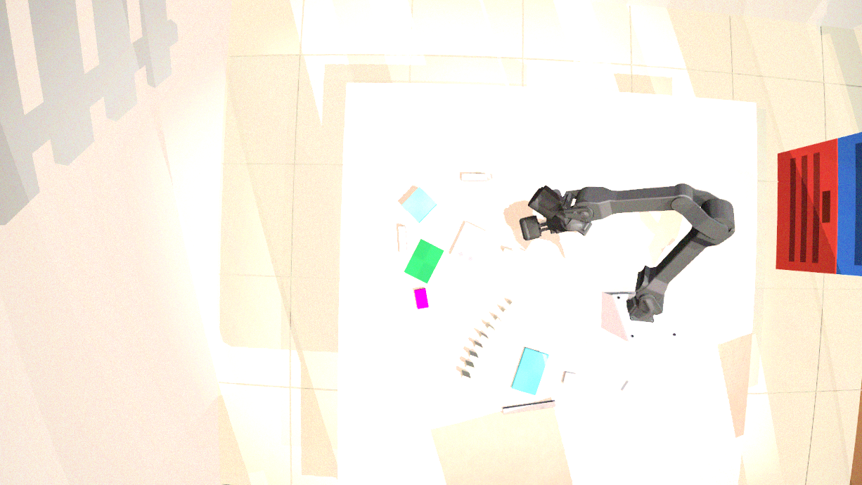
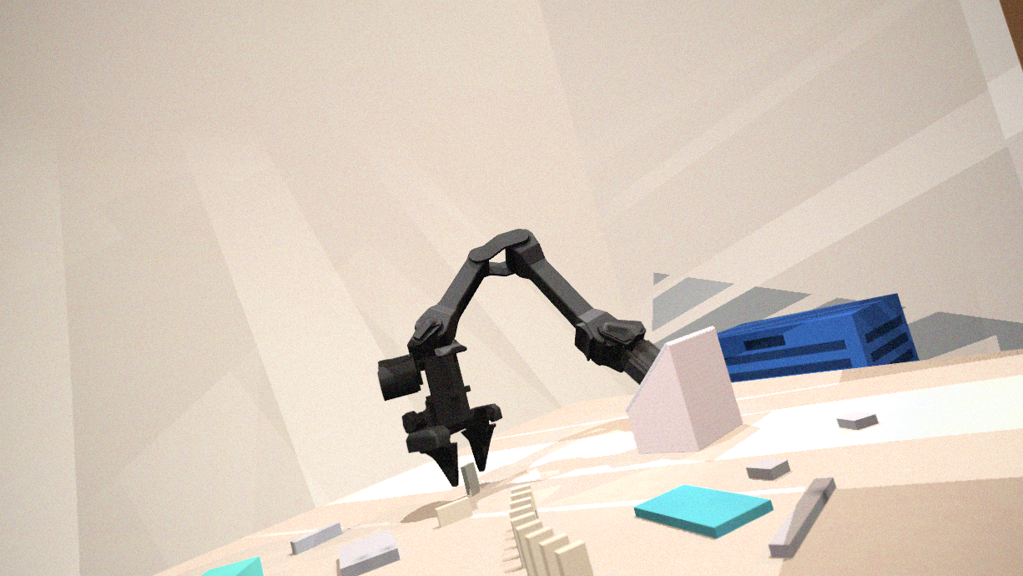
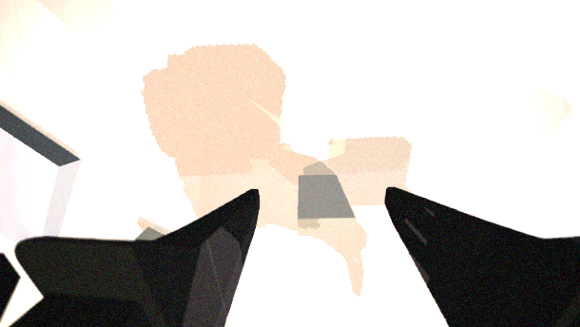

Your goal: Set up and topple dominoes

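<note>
A row of several pale dominoes stands in a diagonal line on the white table. A single loose domino stands upright apart from the row, beyond its far end. My gripper hangs straight down over this domino, with one fingertip on each side. The fingers are open, and in the wrist view a gap shows on both sides of the domino. Another loose domino rests on its long narrow edge on the table just beside it.
A white wedge stands by the arm's base. A cyan slab and a grey bar lie near the row. Green, magenta and pale cyan blocks and a white box lie to the left.
</note>
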`<state>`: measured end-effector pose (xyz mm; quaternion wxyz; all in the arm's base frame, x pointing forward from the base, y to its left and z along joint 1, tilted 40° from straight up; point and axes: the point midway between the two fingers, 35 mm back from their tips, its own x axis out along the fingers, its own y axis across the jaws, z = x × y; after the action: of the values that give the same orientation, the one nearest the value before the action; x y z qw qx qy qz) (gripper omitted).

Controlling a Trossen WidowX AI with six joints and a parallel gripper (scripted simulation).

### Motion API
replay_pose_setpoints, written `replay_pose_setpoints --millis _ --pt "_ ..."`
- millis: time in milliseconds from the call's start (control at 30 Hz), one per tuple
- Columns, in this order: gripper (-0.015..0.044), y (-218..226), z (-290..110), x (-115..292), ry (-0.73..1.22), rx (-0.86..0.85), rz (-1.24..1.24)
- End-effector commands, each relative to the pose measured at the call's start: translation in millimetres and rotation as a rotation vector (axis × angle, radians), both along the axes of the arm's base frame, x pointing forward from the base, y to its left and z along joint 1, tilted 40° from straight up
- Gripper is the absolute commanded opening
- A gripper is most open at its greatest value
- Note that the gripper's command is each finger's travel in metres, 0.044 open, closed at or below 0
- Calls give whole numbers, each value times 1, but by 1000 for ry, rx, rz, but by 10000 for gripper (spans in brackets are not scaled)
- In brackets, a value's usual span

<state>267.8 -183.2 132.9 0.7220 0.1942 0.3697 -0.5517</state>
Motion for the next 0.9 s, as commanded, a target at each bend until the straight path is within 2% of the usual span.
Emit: replay_pose_setpoints --millis 0,200,567,867 --pt "256 1 -4 -1 10 6 4" --pt "107 1 -4 -1 10 6 4" --pt "107 9 -2 4 -7 11 18" --pt "107 60 57 2 -3 24 9"
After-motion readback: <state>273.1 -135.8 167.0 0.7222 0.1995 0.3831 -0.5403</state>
